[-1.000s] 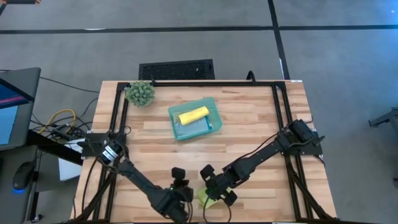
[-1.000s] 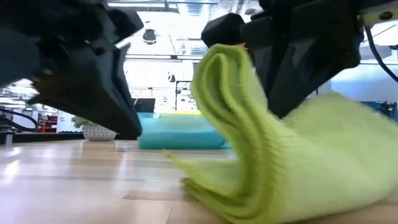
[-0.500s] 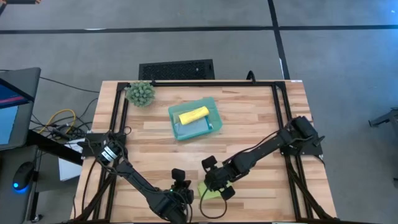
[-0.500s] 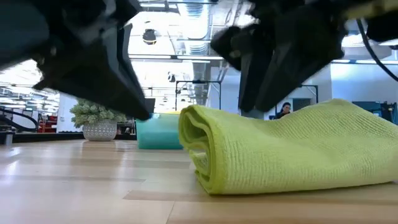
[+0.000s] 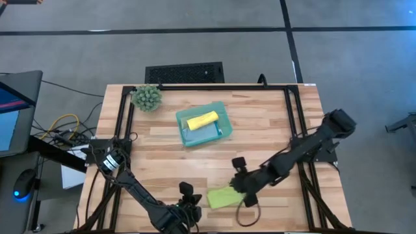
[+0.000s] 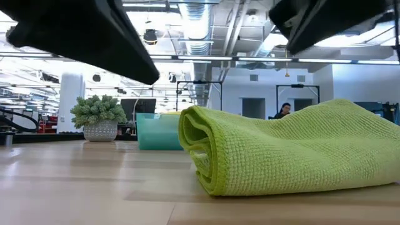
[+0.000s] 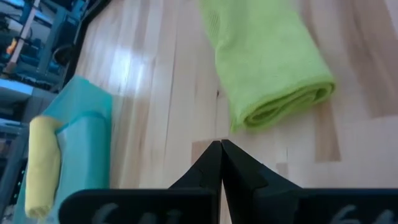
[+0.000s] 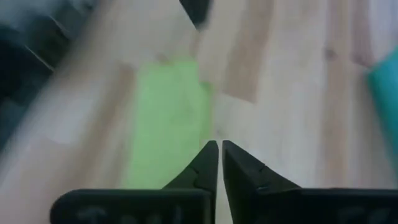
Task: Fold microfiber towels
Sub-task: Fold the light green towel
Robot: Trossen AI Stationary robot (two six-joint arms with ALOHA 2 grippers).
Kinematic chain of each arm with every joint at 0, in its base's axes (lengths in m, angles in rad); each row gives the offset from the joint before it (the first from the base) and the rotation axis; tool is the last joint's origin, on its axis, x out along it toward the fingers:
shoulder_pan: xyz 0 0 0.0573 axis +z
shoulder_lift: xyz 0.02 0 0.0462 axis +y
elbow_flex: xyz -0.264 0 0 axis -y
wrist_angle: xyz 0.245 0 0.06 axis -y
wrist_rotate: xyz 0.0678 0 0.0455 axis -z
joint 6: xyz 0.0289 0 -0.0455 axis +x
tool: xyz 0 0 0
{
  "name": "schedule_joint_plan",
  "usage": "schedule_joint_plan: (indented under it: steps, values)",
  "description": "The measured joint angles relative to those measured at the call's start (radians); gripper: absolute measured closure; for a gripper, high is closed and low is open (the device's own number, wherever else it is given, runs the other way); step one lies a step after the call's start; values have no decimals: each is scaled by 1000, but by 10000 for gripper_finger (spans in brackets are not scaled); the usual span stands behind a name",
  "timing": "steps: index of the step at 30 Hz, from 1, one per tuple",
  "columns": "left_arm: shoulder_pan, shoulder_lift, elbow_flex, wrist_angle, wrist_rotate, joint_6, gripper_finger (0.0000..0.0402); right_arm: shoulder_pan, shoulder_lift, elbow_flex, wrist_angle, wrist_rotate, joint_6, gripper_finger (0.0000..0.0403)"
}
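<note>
The folded lime green microfiber towel (image 5: 224,197) lies free on the wooden worktop (image 5: 260,130) near its front edge; the right end effector (image 5: 242,188), fingers nearly together, hovers just beside it, the left end effector (image 5: 184,209) clenched nearby

Our L gripper (image 7: 221,149) sits shut, low at table's front; R gripper (image 8: 219,149) nearly closed, empty, arm raised.

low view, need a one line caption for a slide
Folded lime green towel lying on the wooden table, teal tray and potted plant behind it.
</note>
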Motion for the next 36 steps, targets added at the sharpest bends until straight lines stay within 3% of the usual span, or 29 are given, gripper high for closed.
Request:
schedule_joint_plan:
  steps: [5,11,18,23,36]
  values:
    - [13,0,0,65,41,67,401,7,-72,-201,350,-147,145,372]
    - [49,0,0,118,108,100,402,-4,17,-312,621,-191,253,348]
    - [81,1,0,189,183,152,401,-16,43,-312,487,-170,351,302]
    - [80,2,-1,189,183,148,401,40,2,-311,328,-103,471,311]
    - [79,4,-2,194,182,145,402,214,-156,-310,213,117,573,344]
